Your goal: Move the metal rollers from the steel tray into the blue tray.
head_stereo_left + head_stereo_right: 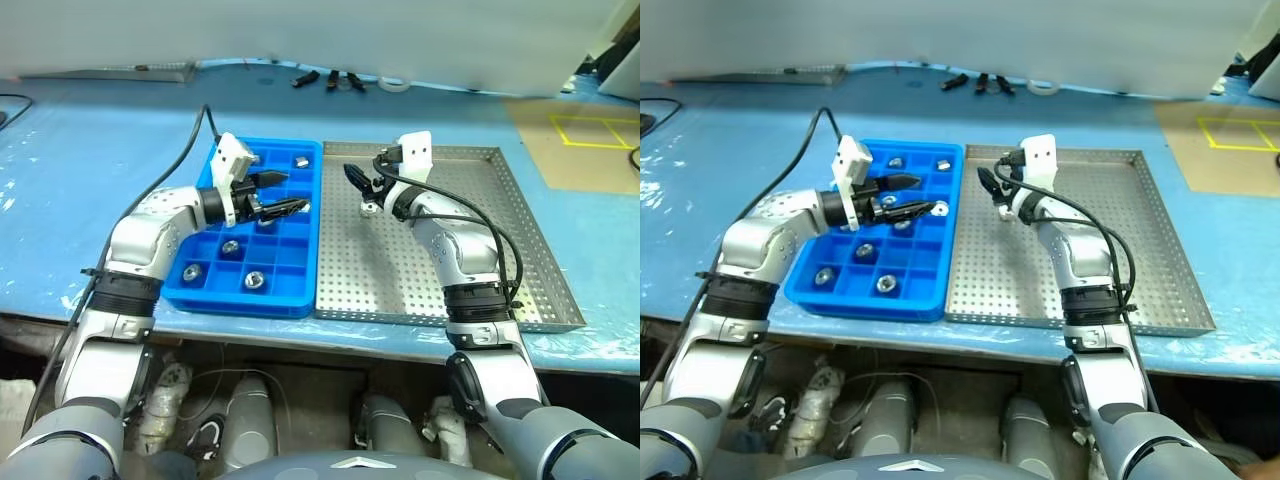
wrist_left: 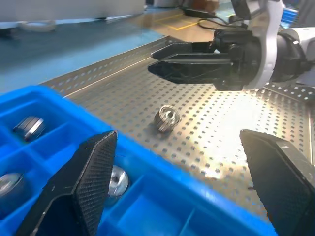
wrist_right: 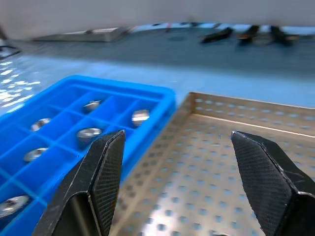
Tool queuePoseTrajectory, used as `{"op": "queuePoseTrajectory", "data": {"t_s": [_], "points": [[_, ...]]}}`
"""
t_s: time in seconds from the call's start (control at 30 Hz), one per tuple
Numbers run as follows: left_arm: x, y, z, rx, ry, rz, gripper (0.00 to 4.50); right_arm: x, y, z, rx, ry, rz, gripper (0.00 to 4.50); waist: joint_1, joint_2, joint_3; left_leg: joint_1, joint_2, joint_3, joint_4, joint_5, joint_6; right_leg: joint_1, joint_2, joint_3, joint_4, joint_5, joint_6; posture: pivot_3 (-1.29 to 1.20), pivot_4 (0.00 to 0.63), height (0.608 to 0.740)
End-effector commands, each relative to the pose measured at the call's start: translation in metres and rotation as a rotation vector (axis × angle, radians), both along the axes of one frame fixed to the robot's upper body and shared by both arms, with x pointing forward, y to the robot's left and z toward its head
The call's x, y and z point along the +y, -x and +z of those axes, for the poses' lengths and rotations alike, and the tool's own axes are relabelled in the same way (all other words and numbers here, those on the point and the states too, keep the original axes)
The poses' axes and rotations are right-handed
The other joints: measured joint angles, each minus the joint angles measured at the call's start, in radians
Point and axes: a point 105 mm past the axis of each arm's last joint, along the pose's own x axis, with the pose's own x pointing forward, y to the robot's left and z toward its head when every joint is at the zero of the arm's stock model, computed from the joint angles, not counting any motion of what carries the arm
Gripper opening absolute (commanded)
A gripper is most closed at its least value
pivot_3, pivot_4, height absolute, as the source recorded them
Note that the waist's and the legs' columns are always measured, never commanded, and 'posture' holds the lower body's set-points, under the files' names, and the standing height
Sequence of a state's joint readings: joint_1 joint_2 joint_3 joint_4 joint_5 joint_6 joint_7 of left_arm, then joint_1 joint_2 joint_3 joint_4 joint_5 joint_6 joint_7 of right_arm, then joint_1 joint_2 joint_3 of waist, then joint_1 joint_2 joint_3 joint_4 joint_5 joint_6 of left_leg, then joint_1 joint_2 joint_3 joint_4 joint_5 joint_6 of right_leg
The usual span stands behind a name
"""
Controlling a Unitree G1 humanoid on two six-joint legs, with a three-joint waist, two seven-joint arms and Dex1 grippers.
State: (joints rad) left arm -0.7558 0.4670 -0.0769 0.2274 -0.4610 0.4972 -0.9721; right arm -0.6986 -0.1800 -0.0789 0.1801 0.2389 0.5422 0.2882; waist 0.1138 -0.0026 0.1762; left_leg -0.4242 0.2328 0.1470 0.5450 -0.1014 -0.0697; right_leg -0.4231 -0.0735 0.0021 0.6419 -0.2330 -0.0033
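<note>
one metal roller [image 2: 167, 118] lies on the perforated floor of the steel tray [image 1: 470, 290], in the tray's upper left part near the edge that borders the blue tray [image 1: 290, 295]; in the left eye view it shows as a small bright speck just below the right tool [image 1: 360, 184]. it rests on its side, a short silvery ring with a dark hole, and looks to be the last one left in the steel tray. several other rollers already sit one to a compartment in the blue tray, toward the centre left of the frame. the piece is likely solid metal, so heavy for its size, stiff and in no way fragile, but smooth and round: it may roll or skid on the tray floor if nudged, and could squirt out of a loose pinch. the safest hold is probably across its curved wall, with the fingers closing squarely from both sides. the right tool hovers above the roller with its jaws apart and nothing between them. the left tool [image 1: 285, 192] hangs over the upper right of the blue tray, jaws wide and empty. both trays sit side by side on the blue worktop [image 1: 90, 170], with some small dark tools lying at the far edge, upper centre.
</note>
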Motion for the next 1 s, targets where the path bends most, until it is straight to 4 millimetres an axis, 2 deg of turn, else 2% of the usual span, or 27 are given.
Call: {"op": "queuePoseTrajectory", "data": {"t_s": [0.03,0.17,0.33,0.43,0.47,0.57,0.7,0.87,0.97,1.0], "points": [[-0.011,-0.001,0.013,-0.061,-0.001,-0.056,4.21,-0.002,-0.002,-0.013,0.015,0.006,-0.047,3.62,-0.014,0.0,0.0,0.0,0.0,0.0,0.0,0.0,0.001,0.0,0.0,0.0,0.0,0.0,0.0,-0.05,0.15,0.74],[-0.013,-0.004,0.015,-0.068,0.006,-0.063,4.21,0.007,-0.004,-0.042,0.086,-0.007,-0.055,3.62,-0.026,0.0,0.0,0.0,0.0,0.0,0.001,-0.001,0.002,0.0,0.0,0.0,0.0,0.0,0.0,-0.06,0.15,0.74],[-0.009,-0.003,0.014,-0.066,0.003,-0.066,4.21,0.015,-0.009,-0.052,0.088,0.002,-0.07,3.62,-0.021,0.0,0.0,0.0,0.0,0.001,0.001,-0.001,0.003,0.0,-0.001,0.0,0.0,-0.001,-0.002,-0.05,0.15,0.74],[-0.003,-0.004,0.011,-0.061,-0.009,-0.053,4.21,0.004,-0.016,-0.063,0.112,0.038,-0.129,4.16,-0.018,0.0,0.0,0.0,0.0,0.001,0.002,-0.001,0.003,0.001,-0.001,0.0,0.0,-0.002,-0.004,-0.03,0.15,0.74],[-0.002,-0.004,0.011,-0.06,-0.011,-0.051,4.21,0.001,-0.017,-0.066,0.118,0.051,-0.146,4.48,-0.017,0.0,0.0,0.0,0.0,0.001,0.002,-0.001,0.003,0.001,-0.001,0.0,0.0,-0.002,-0.005,-0.03,0.15,0.74],[0.001,-0.003,0.01,-0.057,-0.014,-0.049,4.21,-0.003,-0.019,-0.075,0.138,0.084,-0.169,4.48,-0.017,0.0,0.0,0.0,0.0,0.001,0.002,-0.001,0.003,0.002,-0.002,0.0,0.0,-0.002,-0.005,-0.02,0.15,0.74],[0.003,-0.002,0.008,-0.052,-0.019,-0.041,4.21,0.001,-0.019,-0.079,0.146,0.063,-0.161,4.48,-0.018,0.0,0.0,0.001,0.0,0.001,0.002,-0.001,0.003,0.002,-0.001,0.0,0.0,-0.002,-0.005,-0.02,0.15,0.74],[0.004,-0.002,0.007,-0.05,-0.026,-0.039,4.21,0.007,-0.02,-0.074,0.12,0.012,-0.144,4.48,-0.019,0.0,0.0,0.002,0.0,0.001,0.002,-0.001,0.003,0.003,-0.001,0.0,0.0,-0.002,-0.005,-0.03,0.15,0.74],[0.004,-0.002,0.006,-0.047,-0.03,-0.039,4.21,0.009,-0.02,-0.067,0.097,-0.017,-0.139,3.94,-0.019,0.0,0.0,0.002,0.0,0.001,0.002,-0.001,0.003,0.003,-0.001,0.0,0.0,-0.002,-0.005,-0.03,0.15,0.74],[0.004,-0.002,0.006,-0.046,-0.032,-0.04,4.21,0.009,-0.02,-0.066,0.094,-0.02,-0.138,3.62,-0.019,0.0,0.0,0.002,0.0,0.001,0.002,-0.001,0.003,0.003,-0.001,0.0,0.0,-0.002,-0.005,-0.03,0.15,0.74]]}}
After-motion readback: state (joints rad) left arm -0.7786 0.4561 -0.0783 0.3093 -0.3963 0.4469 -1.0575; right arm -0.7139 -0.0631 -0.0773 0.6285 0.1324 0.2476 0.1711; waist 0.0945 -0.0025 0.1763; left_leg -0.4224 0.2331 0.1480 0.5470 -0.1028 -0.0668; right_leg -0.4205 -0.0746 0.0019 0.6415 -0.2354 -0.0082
